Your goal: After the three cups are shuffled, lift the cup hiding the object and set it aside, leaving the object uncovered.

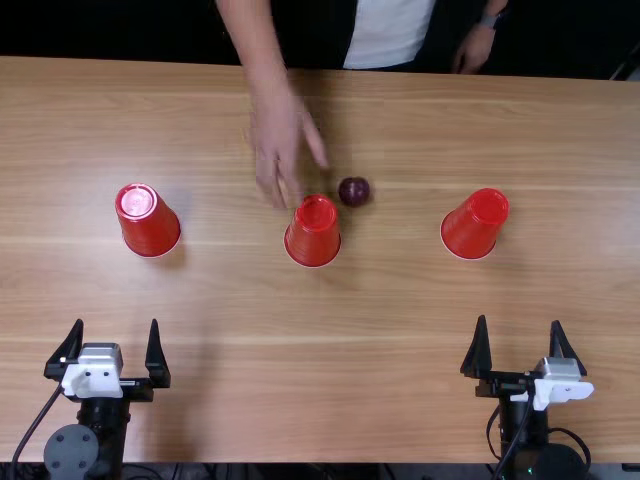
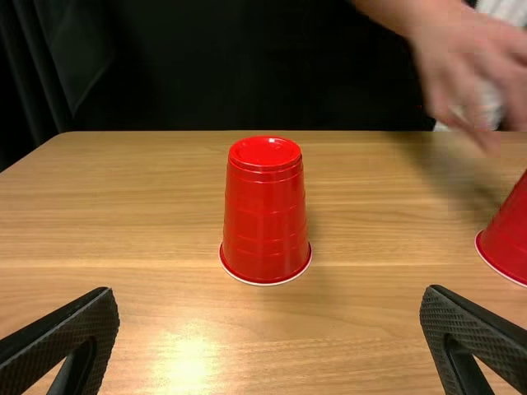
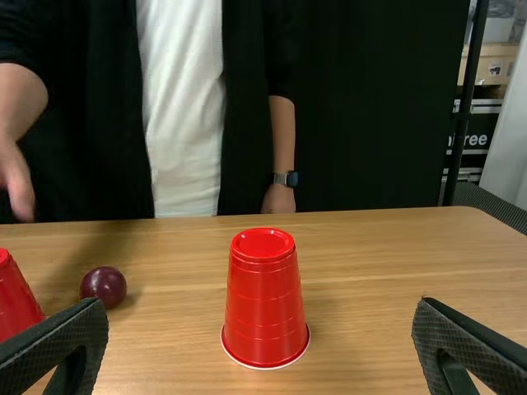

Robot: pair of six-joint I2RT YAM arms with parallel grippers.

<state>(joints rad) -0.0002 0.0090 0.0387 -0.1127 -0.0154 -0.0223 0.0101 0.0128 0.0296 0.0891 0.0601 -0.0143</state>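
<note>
Three red cups stand upside down in a row across the table: the left cup [image 1: 148, 220] [image 2: 265, 211], the middle cup [image 1: 313, 231] [image 2: 506, 239] [image 3: 15, 295] and the right cup [image 1: 475, 223] [image 3: 263, 298]. A dark red ball [image 1: 354, 191] [image 3: 103, 285] lies uncovered just behind and right of the middle cup. A person's hand [image 1: 282, 140] [image 2: 465, 58] [image 3: 15, 177] hovers behind the middle cup, beside the ball. My left gripper [image 1: 110, 352] [image 2: 272, 346] stands open at the near edge in front of the left cup. My right gripper [image 1: 520, 348] [image 3: 263, 350] stands open in front of the right cup.
The person stands across the table at its far edge [image 1: 400, 68], the other arm hanging by the far right. Bare wood [image 1: 320, 320] lies between the cups and both grippers.
</note>
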